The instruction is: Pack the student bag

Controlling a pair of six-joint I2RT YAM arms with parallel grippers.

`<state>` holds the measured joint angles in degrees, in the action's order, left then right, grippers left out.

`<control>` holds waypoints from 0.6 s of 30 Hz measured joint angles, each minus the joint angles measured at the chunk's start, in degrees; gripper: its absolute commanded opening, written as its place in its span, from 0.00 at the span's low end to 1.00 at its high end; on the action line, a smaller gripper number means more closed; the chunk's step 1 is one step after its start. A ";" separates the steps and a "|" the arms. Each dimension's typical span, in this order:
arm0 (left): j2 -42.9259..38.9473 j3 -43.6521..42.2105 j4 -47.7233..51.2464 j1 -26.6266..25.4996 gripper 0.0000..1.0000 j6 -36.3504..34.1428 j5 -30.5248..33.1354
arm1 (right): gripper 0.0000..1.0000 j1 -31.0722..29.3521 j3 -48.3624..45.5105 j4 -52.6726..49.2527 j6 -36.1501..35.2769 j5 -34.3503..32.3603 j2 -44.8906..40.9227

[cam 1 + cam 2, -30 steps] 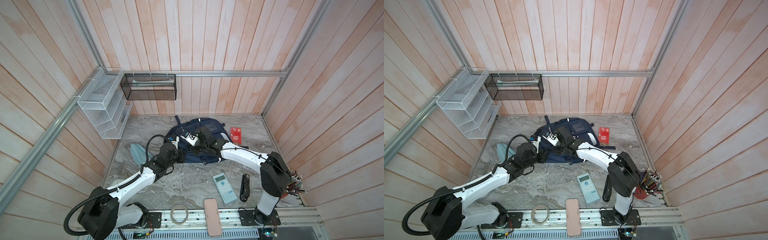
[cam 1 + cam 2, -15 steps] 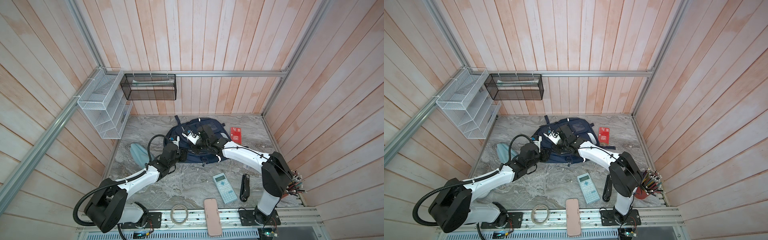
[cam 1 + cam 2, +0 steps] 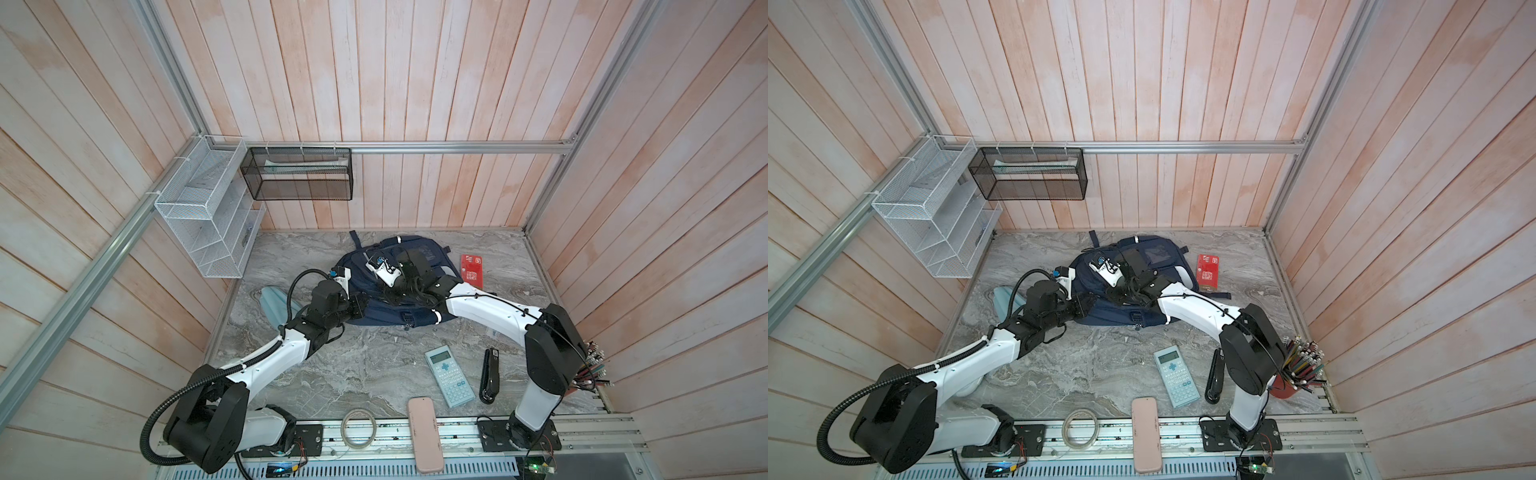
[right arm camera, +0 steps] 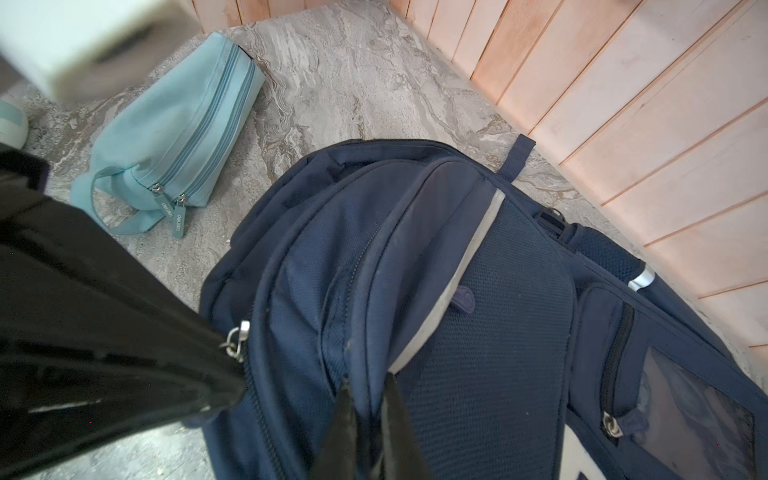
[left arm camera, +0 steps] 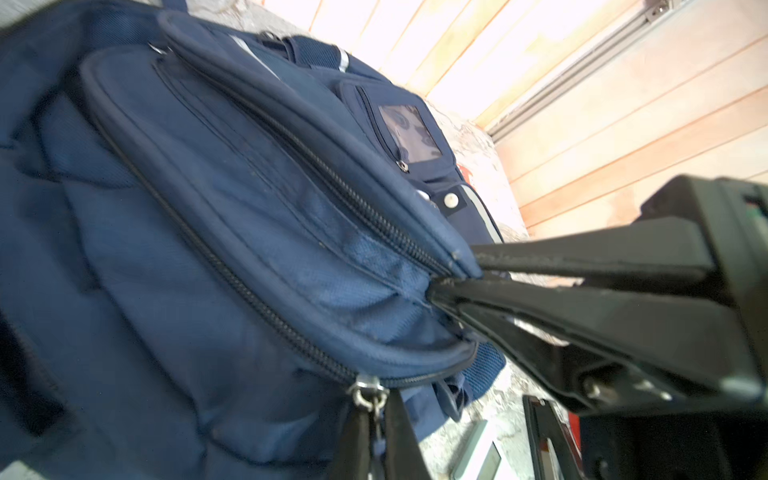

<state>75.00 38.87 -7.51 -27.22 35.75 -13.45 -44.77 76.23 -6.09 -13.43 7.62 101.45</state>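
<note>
Left jaws closed in, seemingly pinching student bag (image 5: 216, 216).

student bag (image 3: 395, 313) sits mid-back on the table (image 3: 353, 374), pouch (image 3: 272, 300) just left of it, packet (image 3: 472, 270) on its right, calculator (image 3: 449, 376) and stapler (image 3: 490, 376) side by side out front

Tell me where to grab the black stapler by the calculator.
Take the stapler at mid-length, coming straight down from above and closing across its narrow width. It lies flat, long and slim, apart from the calculator, so both long sides look free.
</note>
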 measured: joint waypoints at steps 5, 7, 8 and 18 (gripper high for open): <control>0.31 0.37 3.78 -0.85 0.00 -2.84 3.19 | 0.00 -0.09 -0.52 -0.35 -0.02 0.26 0.00; 0.31 1.29 6.12 -0.94 0.00 -4.11 5.09 | 0.00 -0.17 -0.68 -0.33 -0.02 0.24 0.00; 0.31 1.73 7.13 -0.63 0.00 -4.50 5.51 | 0.00 -0.20 -0.79 -0.26 -0.02 0.24 0.00; -0.13 5.07 15.06 9.20 0.02 -7.32 0.90 | 0.00 -2.67 -2.05 0.26 -1.64 1.70 -0.37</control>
<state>74.87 43.94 7.55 -18.02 28.42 -12.56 -47.44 74.17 -5.82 -15.07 9.32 101.08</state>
